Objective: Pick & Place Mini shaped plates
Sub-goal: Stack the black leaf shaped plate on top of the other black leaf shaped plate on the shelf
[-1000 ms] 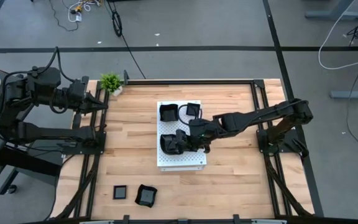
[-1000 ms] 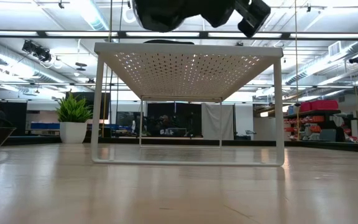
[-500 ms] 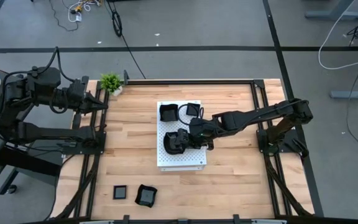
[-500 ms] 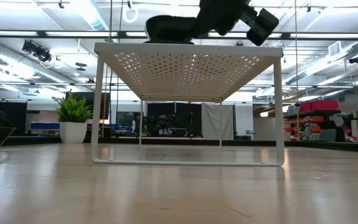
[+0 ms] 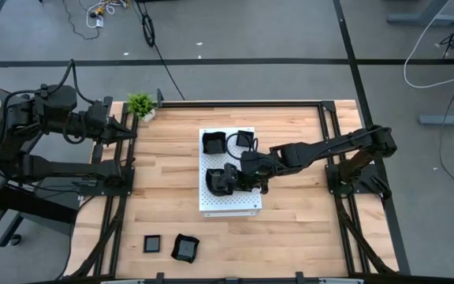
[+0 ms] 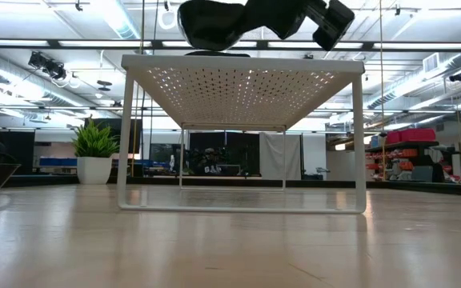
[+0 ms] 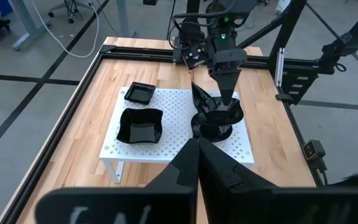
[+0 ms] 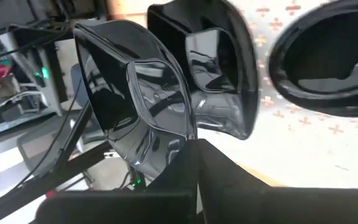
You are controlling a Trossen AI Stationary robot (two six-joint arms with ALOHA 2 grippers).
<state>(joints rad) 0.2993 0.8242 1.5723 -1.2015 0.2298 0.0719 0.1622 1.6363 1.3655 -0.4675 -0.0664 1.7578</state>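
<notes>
Over the white perforated board [image 5: 231, 201]: right gripper [image 5: 237, 178] pinched shut on a mini shaped plate [image 6: 210, 22], lifted clear of the board top.
Risk: thin rim grip on glossy dish, could slip or clip the three plates [image 7: 140, 124] on the board. Low view confirms the air gap; high view doesn't. High view alone shows two plates [image 5: 184, 248] on the table front and left gripper [image 5: 129, 131] shut, empty, parked beside the potted plant [image 5: 141, 104].
</notes>
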